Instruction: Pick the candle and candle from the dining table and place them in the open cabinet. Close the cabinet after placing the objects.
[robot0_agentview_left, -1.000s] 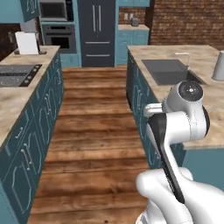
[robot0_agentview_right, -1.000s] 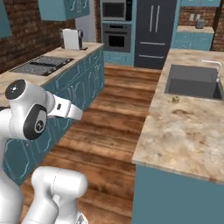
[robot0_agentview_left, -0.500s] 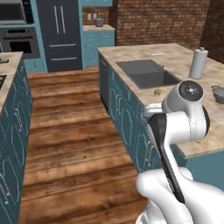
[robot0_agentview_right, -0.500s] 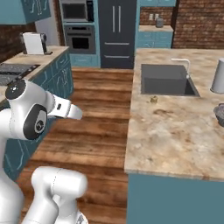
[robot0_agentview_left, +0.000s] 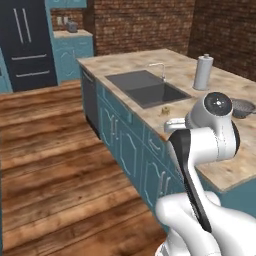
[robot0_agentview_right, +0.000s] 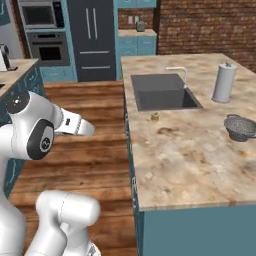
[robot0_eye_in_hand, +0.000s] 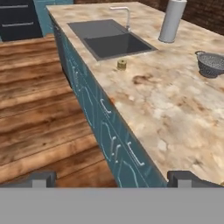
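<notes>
A squat yellowish-gold candle (robot0_eye_in_hand: 121, 64) stands upright on the dining table (robot0_eye_in_hand: 175, 109), just in front of the sink's near edge. It is a small stub (robot0_agentview_left: 164, 109) in the left base view and sits by the basin's corner (robot0_agentview_right: 155, 116) in the right base view. My gripper (robot0_eye_in_hand: 113, 178) hangs over the table's teal front, well short of the candle. Its two dark fingertips stand wide apart, open, with nothing between them. The marbled table top (robot0_agentview_right: 185, 155) stretches to my right. The cabinet is in view.
A dark sink basin (robot0_agentview_right: 162, 92) with a faucet (robot0_eye_in_hand: 124, 13) lies behind the candle. A paper towel roll (robot0_agentview_right: 223, 82) stands at the back right, and a metal colander (robot0_agentview_right: 241, 127) sits to the right. A dark fridge (robot0_agentview_right: 92, 37) and ovens (robot0_agentview_right: 47, 45) line the far wall across the wood floor (robot0_agentview_left: 55, 165).
The whole picture has shifted: the base has turned and driven toward the island, so the table and sink are nearer and more central. The arm's pose is unchanged and the gripper stays open.
</notes>
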